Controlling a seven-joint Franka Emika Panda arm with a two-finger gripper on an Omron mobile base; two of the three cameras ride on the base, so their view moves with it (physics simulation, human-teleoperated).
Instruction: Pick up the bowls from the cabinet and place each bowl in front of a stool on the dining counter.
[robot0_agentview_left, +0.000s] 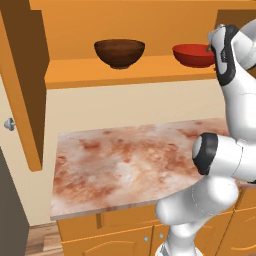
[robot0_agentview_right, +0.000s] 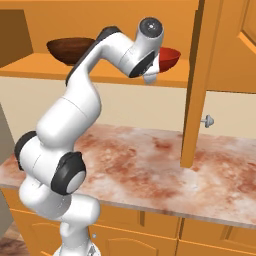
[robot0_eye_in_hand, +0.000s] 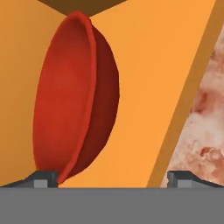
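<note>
Two bowls stand on the shelf (robot0_agentview_left: 125, 72) of the open cabinet: a dark brown wooden bowl (robot0_agentview_left: 120, 52) on the left and a glossy red bowl (robot0_agentview_left: 192, 54) on the right. My arm reaches up to the red bowl (robot0_agentview_right: 170, 57). In the hand view the red bowl (robot0_eye_in_hand: 74, 100) looms close and rolled sideways, its rim just by one fingertip (robot0_eye_in_hand: 43, 177). My gripper (robot0_eye_in_hand: 113, 177) is open with nothing between its fingers, and the bowl lies mostly off to one side of the gap. The dining counter is out of view.
A wall counter with a mottled reddish marble top (robot0_agentview_left: 125, 160) lies below the shelf, over base cabinets with arched doors (robot0_agentview_left: 125, 240). The cabinet's doors hang open at the left (robot0_agentview_left: 22, 90) and right (robot0_agentview_right: 200, 75), a knob (robot0_agentview_right: 207, 120) sticking out.
</note>
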